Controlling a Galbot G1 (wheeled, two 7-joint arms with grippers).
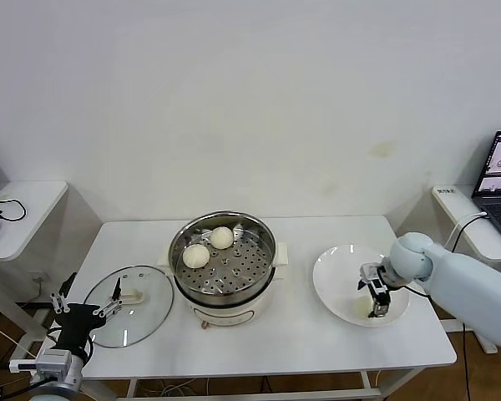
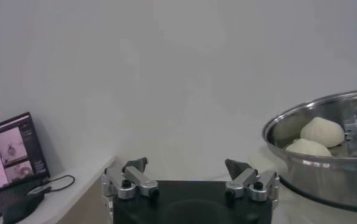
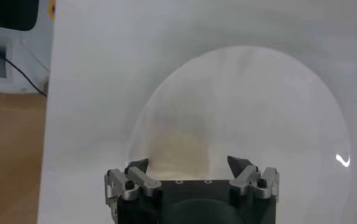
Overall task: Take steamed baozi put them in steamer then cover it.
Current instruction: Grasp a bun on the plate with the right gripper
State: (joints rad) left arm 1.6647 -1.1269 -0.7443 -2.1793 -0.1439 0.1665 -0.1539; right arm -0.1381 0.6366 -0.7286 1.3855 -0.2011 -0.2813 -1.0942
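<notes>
Steamer: stands at the centre of the worktop, uncovered.
Steamed baozi: two lie on the perforated tray, toward its left and rear; the second sits just beside the first.
Plate: white, right of the steamer.
Right gripper: lowered over the plate; fingers spread apart, a baozi visible between them.
Left gripper: near the front-left worktop edge, over the glass lid; fingers wide, empty.
</notes>
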